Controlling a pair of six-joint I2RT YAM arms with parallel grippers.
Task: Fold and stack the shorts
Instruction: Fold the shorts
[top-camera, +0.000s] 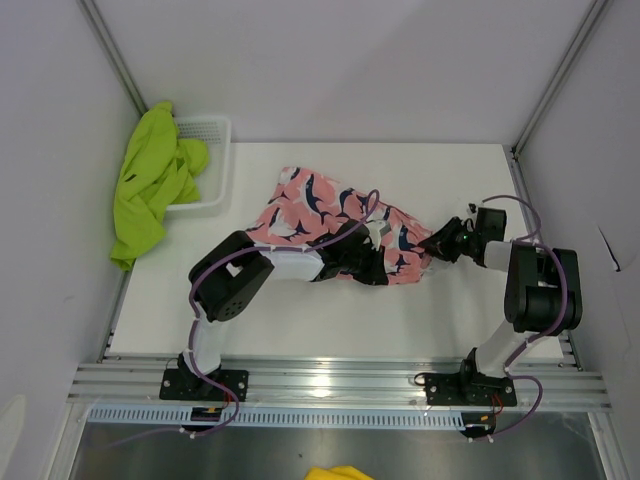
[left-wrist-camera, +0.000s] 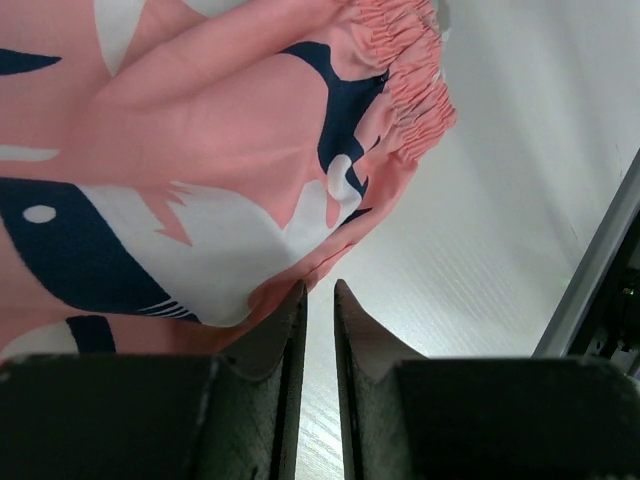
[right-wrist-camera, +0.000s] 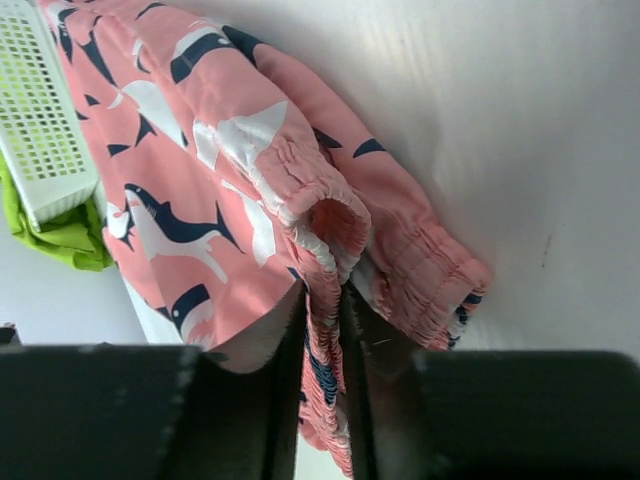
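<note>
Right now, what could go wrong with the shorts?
1. The right gripper pinches just a bunched bit of waistband on the pink shorts; it could slip out when pulled.
2. The hem sits at one fingertip of the left gripper, not clearly between the jaws, so it may lift nothing.
3. The green shorts drape over the basket; grabbing them might drag it.

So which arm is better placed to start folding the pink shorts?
Right: the right gripper pinches the pink shorts' waistband; the left gripper sits at their edge, grip unclear.
</note>
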